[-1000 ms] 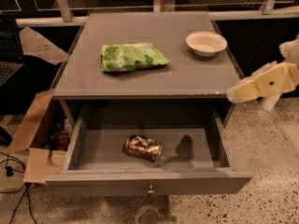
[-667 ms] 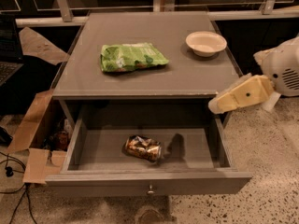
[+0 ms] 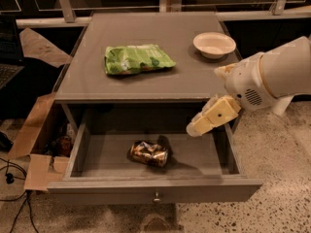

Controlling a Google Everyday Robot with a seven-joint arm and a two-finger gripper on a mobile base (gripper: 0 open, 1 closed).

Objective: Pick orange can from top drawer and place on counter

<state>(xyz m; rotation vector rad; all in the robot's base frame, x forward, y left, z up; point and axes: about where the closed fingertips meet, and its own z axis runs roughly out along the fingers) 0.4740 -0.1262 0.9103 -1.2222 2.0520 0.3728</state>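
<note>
The orange can (image 3: 148, 153) lies on its side on the floor of the open top drawer (image 3: 77, 154), near the middle. The drawer's small knob (image 3: 156, 197) shows on its front. My gripper (image 3: 199, 125) hangs over the right part of the drawer, up and to the right of the can and apart from it, on a white arm coming in from the right. The counter (image 3: 150, 84) is the grey tabletop above the drawer.
A green crinkly snack bag (image 3: 137, 59) lies on the counter's left centre. A pale bowl (image 3: 214, 44) sits at its back right. An open cardboard box (image 3: 36, 144) and cables are on the floor at the left. A railing runs behind the cabinet.
My arm has moved left from beside the cabinet to over the right part of the open drawer, closer to the can. The can, bag and bowl have not moved.
</note>
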